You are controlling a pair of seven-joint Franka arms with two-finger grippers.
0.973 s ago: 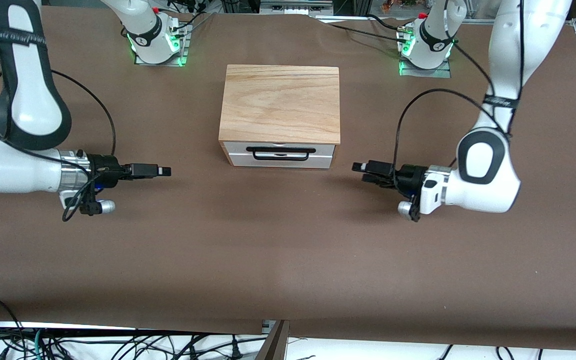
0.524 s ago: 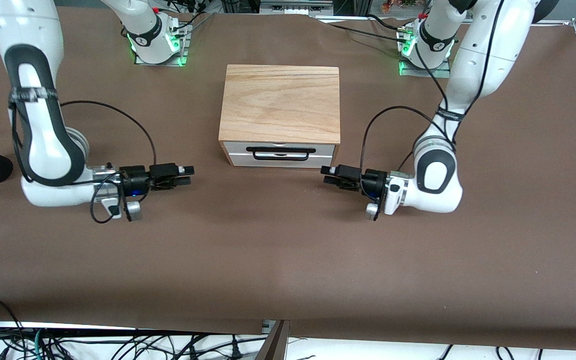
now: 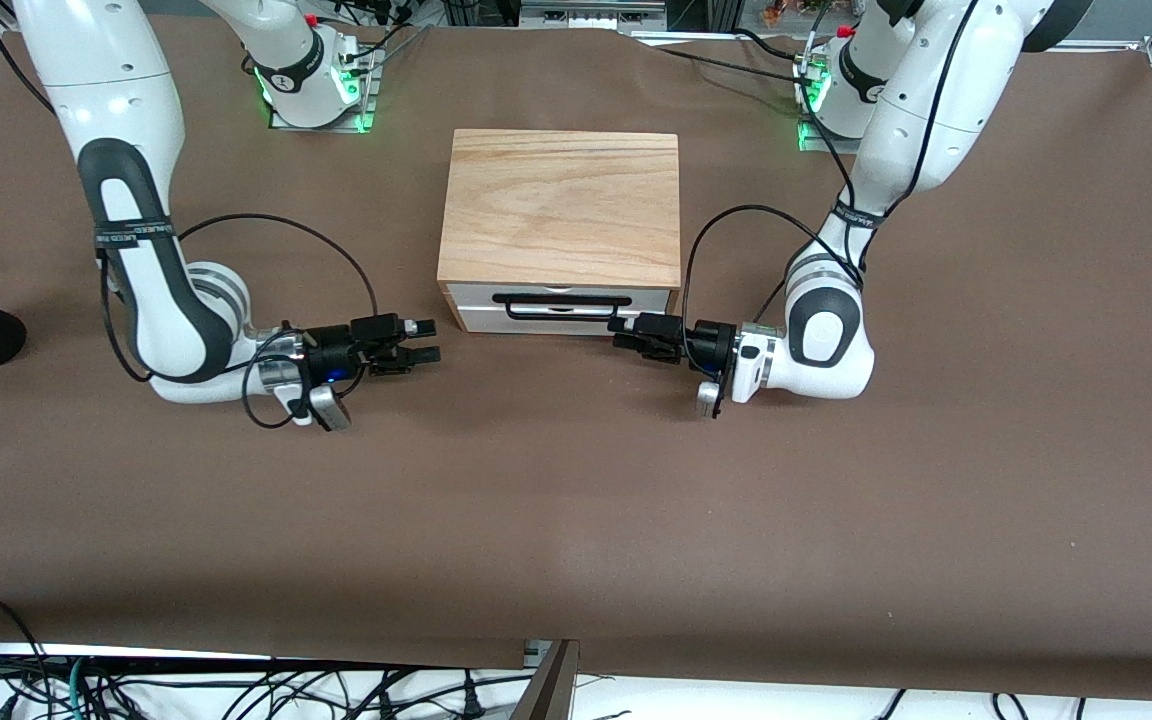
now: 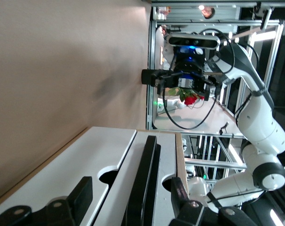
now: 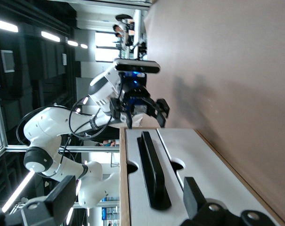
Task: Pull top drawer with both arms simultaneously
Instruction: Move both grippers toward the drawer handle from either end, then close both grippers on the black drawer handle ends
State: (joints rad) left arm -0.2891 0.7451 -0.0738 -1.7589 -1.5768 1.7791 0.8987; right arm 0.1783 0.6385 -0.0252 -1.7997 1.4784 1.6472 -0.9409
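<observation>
A: Where's the top drawer (image 3: pixel 561 309) now?

B: Shut, in the front of the wooden box (image 3: pixel 561 208) mid-table, its white panel facing the front camera. The black bar handle (image 3: pixel 563 305) runs across that panel.

A: And the hands?

B: The left gripper (image 3: pixel 624 333) sits at about four o'clock from the handle, just beside its end toward the left arm, fingers spread wide; the left wrist view shows the bar between them. The right gripper (image 3: pixel 423 341) is at about eight o'clock, near the box corner but apart from it, fingers also parted, gripping nothing.

A: How will it handle?

B: Judging by looks, a shallow, light tray with a stiff, thin bar. The smooth bar could slip, so each gripper should close near its own end. The box may slide if the pull is uneven, so pull level and together
</observation>
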